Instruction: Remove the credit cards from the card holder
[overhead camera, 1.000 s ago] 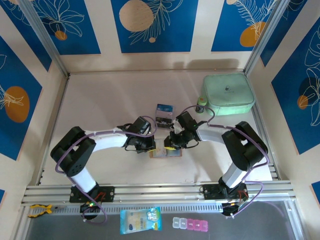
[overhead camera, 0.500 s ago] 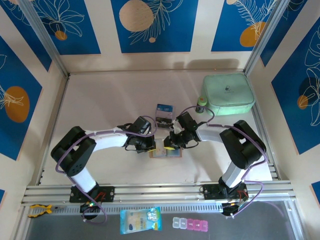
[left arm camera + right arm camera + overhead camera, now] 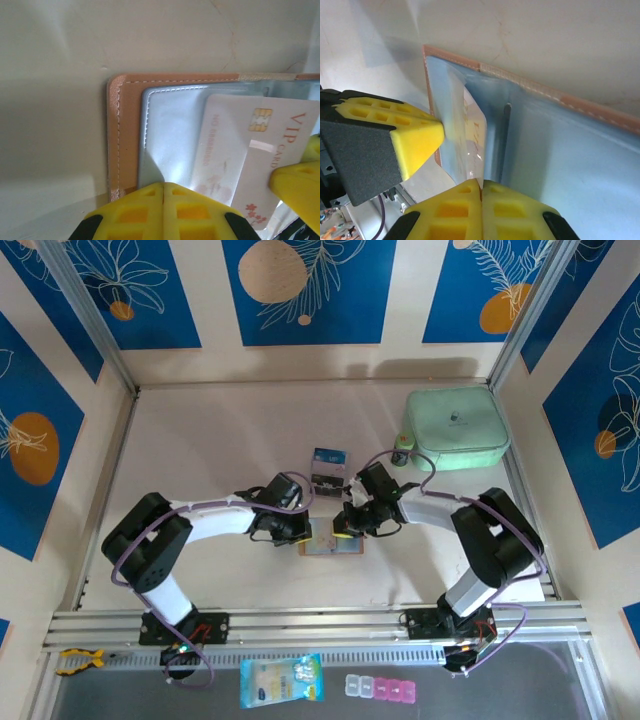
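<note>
Clamping card holder (image 3: 127,130): left tool (image 3: 163,186) | right tool (image 3: 481,189): together at credit card (image 3: 235,150) corner | grip: unclear

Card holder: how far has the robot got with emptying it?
Done: a blue card and a dark card lie beyond the open card holder. In hand: the right gripper seems to pinch a pale VIP card, partly out of its pocket. Left: pulling it free.
</note>
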Controlling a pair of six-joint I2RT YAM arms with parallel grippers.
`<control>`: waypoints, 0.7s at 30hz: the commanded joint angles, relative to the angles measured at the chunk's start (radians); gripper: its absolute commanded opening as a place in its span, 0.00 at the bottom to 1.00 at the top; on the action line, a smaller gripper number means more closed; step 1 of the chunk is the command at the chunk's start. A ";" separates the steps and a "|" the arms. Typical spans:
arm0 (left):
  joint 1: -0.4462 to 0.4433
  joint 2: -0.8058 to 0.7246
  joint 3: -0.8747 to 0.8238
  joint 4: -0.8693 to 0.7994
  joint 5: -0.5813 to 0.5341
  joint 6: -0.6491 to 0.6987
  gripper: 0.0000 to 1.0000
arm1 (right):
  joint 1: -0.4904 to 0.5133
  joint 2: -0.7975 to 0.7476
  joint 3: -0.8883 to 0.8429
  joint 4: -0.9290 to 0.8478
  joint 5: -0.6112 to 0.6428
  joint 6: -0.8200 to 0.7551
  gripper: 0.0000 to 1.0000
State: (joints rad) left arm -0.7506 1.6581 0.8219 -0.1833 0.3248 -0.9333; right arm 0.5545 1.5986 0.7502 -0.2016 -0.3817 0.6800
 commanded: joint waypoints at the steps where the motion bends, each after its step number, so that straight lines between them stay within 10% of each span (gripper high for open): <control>1: -0.003 0.014 -0.038 -0.081 -0.030 0.016 0.00 | -0.013 -0.027 0.003 -0.113 0.045 -0.040 0.06; 21: -0.003 -0.008 -0.012 -0.084 -0.020 0.018 0.00 | 0.009 -0.061 0.090 -0.291 0.137 -0.095 0.05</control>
State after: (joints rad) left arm -0.7506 1.6501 0.8154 -0.1848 0.3244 -0.9333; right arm 0.5507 1.5177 0.8078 -0.4423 -0.2714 0.6094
